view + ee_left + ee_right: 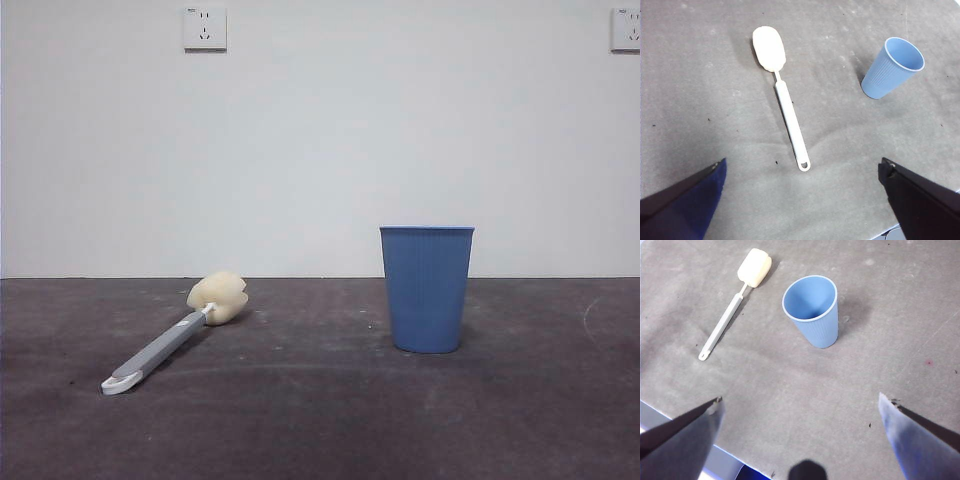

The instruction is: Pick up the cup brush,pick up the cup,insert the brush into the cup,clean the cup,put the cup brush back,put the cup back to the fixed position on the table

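Blue cup (427,289) upright, centre-right; cup brush (172,337) flat, lower left. Left gripper (800,200) and right gripper (800,440): jaws wide apart, empty.

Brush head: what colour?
Cream-yellow sponge head on the brush, against a grey handle with a white end. Clearest in the front view.

A: Where's everything sitting?

B: My left gripper (800,200) hangs high over the table (700,100), jaws wide apart. The cup brush (785,100) lies flat ahead of it, handle loop nearest, sponge end farthest. The cup (892,68) stands upright ahead, off to the brush's right, well apart.

A: And the right?

B: My right gripper (800,440), also spread wide, is raised above the table; cup ahead, brush beyond to the cup's left.
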`<action>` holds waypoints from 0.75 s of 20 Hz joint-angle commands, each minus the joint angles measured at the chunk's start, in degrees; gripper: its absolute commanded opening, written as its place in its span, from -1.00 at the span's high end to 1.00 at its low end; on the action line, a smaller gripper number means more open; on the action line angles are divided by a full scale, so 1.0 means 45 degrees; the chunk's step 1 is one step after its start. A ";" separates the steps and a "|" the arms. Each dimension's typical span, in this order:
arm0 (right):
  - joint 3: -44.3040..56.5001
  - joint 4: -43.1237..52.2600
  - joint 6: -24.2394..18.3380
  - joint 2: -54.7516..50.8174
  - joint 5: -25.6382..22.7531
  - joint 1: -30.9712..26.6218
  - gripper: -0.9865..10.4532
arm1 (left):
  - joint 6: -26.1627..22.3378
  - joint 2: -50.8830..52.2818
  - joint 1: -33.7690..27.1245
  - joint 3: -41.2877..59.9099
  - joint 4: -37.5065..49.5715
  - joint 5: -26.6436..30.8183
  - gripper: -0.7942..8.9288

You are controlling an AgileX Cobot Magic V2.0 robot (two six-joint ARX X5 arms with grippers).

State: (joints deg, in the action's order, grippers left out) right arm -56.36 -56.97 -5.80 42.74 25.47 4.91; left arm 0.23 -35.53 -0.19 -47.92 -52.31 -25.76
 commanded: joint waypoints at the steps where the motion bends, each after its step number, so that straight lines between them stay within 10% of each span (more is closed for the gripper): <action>1: 0.0010 0.0364 -0.0058 -0.0019 0.0029 0.0029 -0.17 | -0.0063 0.0005 0.0049 -0.0015 0.0044 -0.0053 -0.39; 15: 0.0010 0.1020 -0.0340 0.1224 0.1336 0.0277 -0.16 | -0.0058 -0.0515 0.0233 -0.0015 0.0432 -0.0087 -0.39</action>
State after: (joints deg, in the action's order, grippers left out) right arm -56.36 -52.66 -6.94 48.36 31.27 6.04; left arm 0.23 -37.43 0.69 -47.99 -50.81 -25.96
